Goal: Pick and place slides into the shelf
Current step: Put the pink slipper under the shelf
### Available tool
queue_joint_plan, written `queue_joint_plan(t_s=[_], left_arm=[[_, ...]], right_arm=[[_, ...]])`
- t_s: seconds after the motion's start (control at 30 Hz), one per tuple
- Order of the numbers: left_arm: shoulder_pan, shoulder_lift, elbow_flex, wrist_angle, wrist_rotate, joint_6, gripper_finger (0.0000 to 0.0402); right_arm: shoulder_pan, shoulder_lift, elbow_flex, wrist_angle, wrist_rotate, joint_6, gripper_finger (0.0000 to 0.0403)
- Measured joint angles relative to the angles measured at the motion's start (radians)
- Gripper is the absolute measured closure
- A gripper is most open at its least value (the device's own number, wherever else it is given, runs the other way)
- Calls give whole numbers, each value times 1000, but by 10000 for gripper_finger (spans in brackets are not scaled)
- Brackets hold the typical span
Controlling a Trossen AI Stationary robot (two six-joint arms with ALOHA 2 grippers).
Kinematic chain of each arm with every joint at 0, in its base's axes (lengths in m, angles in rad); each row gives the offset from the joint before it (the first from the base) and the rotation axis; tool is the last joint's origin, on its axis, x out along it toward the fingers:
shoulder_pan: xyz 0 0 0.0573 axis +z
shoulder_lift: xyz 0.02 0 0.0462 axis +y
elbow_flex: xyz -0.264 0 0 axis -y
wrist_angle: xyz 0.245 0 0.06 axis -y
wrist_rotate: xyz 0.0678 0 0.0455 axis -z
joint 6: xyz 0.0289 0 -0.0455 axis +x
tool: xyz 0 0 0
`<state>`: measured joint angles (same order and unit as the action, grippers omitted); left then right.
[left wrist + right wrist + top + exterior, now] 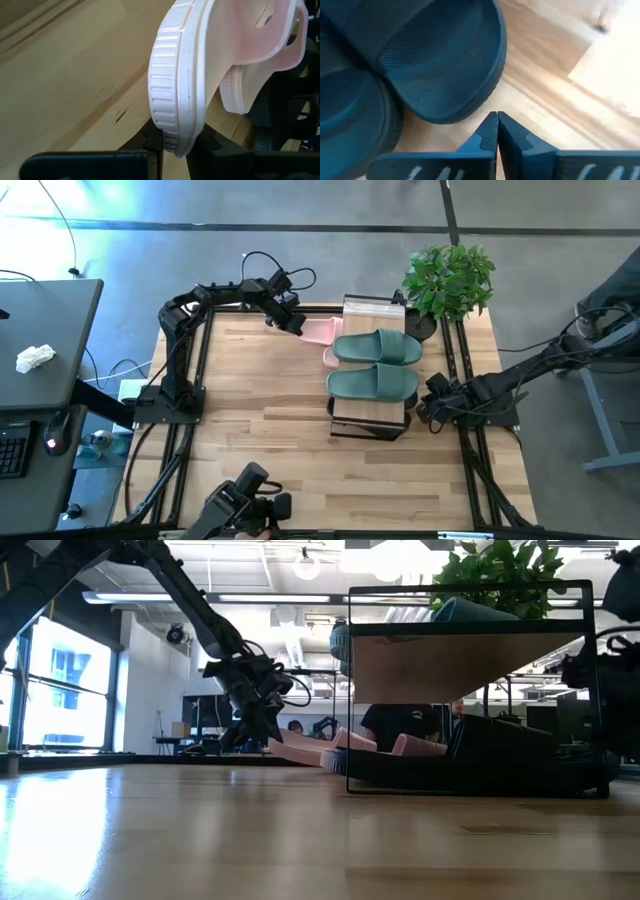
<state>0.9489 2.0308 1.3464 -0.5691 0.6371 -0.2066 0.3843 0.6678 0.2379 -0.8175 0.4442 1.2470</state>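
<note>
1. The left gripper (297,326) pinches the heel rim of one pale pink slide (200,70), held above the table (260,430) at the far left side of the shelf (370,420).
2. The second pink slide (240,95) lies just beyond the first, against the shelf frame.
3. The sage green slides (376,365) rest side by side on the top board.
4. The right gripper (497,131), fingers pressed together and holding nothing, sits just beside the black slides (420,60) on the lower level.
</note>
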Motion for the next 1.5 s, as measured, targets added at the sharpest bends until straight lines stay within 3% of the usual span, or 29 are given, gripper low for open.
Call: queue_joint_plan(t_s=[0.13, 0.33, 1.37, 1.5], left_arm=[[-12, 0, 0, 3, -6, 0, 364], [-30, 0, 0, 52, -13, -9, 364], [-100, 0, 0, 190, -25, -34, 364], [-102, 12, 0, 217, -6, -35, 343]], right_arm=[[0, 0, -50, 121, -13, 30, 403], [0, 6, -39, 132, 34, 36, 403], [0, 6, -37, 153, 16, 30, 403], [0, 5, -37, 164, 29, 31, 403]])
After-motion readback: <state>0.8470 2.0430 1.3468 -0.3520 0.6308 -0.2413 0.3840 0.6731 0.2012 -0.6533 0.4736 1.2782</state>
